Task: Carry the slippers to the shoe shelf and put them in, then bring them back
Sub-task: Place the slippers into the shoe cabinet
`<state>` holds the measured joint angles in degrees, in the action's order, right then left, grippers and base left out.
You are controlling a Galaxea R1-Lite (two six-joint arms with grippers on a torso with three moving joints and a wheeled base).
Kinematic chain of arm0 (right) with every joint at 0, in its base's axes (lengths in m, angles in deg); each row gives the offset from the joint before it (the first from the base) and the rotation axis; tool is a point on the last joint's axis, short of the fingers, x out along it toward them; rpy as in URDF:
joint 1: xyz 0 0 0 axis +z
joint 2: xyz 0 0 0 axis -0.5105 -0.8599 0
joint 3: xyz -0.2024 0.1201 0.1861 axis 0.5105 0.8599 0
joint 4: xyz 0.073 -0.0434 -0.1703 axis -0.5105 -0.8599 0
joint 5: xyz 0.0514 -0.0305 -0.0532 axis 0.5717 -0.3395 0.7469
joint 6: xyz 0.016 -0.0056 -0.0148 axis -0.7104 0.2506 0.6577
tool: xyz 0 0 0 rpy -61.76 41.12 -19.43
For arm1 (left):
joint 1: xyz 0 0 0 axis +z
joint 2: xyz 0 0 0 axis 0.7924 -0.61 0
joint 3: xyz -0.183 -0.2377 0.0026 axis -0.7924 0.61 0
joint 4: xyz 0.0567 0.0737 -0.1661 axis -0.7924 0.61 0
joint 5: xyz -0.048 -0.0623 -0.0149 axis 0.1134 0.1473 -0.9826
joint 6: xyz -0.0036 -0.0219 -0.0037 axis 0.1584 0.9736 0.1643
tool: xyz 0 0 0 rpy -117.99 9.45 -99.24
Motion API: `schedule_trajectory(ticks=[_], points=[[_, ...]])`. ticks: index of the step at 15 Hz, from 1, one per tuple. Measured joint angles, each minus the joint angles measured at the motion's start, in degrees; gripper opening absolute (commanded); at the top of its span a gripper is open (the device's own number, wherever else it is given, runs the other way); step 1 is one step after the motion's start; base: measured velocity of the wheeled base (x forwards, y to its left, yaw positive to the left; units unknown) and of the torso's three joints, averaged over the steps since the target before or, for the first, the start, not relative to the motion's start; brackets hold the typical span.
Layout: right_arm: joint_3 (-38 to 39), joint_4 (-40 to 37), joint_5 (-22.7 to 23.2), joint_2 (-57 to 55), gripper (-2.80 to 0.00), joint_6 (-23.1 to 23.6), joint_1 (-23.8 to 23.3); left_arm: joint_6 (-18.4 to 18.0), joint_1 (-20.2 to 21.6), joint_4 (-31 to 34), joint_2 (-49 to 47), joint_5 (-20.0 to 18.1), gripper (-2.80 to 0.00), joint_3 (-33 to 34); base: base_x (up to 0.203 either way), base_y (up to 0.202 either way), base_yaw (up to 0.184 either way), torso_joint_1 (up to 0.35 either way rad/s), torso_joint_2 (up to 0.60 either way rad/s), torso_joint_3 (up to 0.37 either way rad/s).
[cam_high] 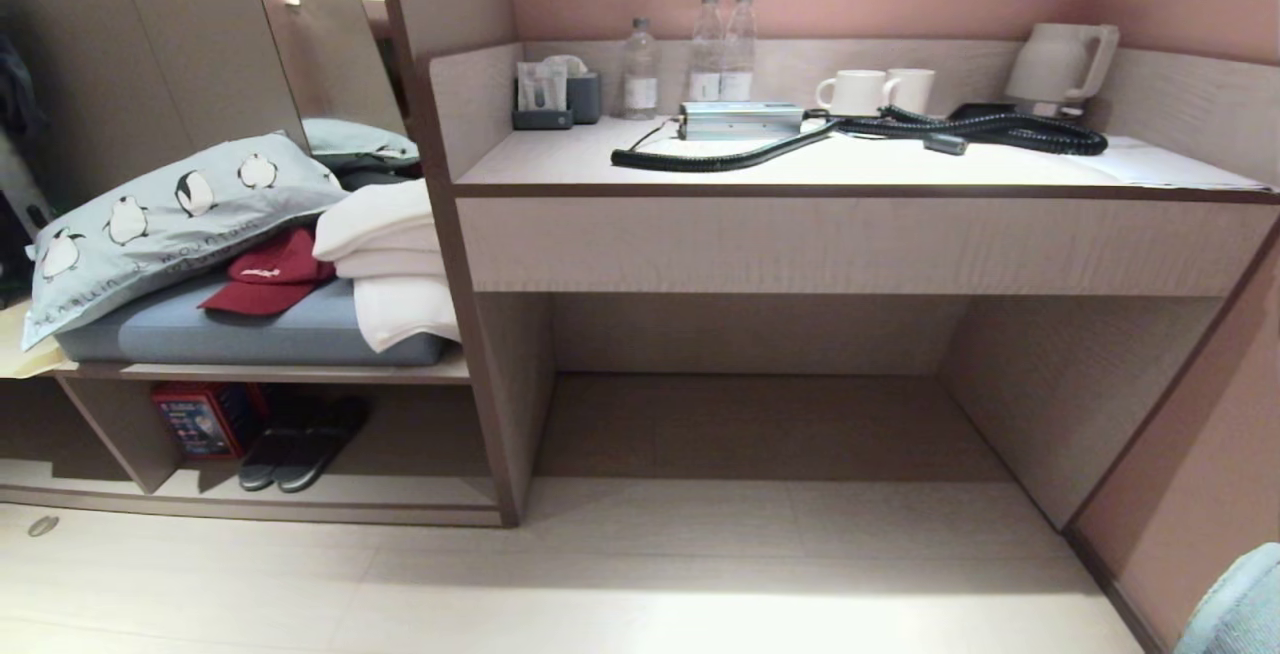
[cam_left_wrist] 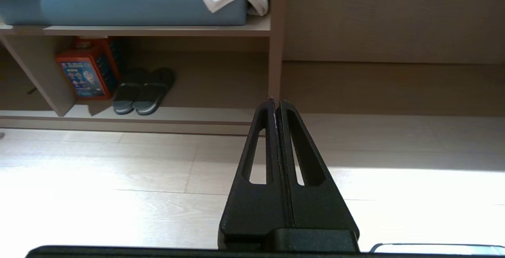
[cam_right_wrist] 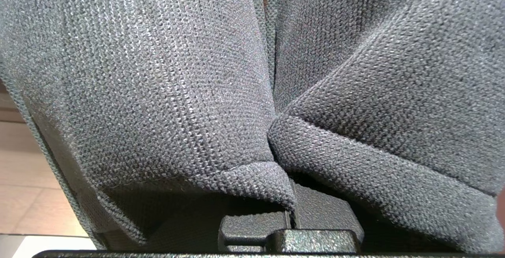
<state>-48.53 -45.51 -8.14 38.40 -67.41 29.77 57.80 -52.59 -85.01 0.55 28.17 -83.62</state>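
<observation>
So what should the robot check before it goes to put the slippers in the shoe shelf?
1. Slippers held: ok, the right gripper is shut on the grey fabric of both.
2. Left gripper free: ok, fingers shut, holding nothing.
3. Shoe shelf has room: ok, bare space beside the dark pair and red box.
4. Floor path to it: ok, nothing in the way.
5. Grip firm enough: cannot tell.

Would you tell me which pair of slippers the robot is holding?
The grey-blue knitted slippers, clamped in the right gripper; the darker pair sits in the shoe shelf.
</observation>
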Motion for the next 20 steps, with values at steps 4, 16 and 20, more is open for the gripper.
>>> schedule_trajectory(ticks=[4,16,20], points=[[0.0,0.0,0.0,0.0,-2.8,-0.1,0.0,0.0,0.0,0.0,0.0,0.0,-2.8,0.0,0.0,0.196,-0.003,0.001,0.0,0.003],[0.0,0.0,-0.1,0.0,-2.8,-0.2,0.0,0.1,0.0,0.0,0.0,0.0,-2.8,0.0,0.0,0.195,-0.001,0.002,0.0,0.003],[0.0,0.0,-0.1,0.0,-2.8,-0.3,0.0,0.1,0.0,0.0,0.0,0.0,-2.8,0.0,0.0,0.197,-0.004,0.002,0.0,0.003]])
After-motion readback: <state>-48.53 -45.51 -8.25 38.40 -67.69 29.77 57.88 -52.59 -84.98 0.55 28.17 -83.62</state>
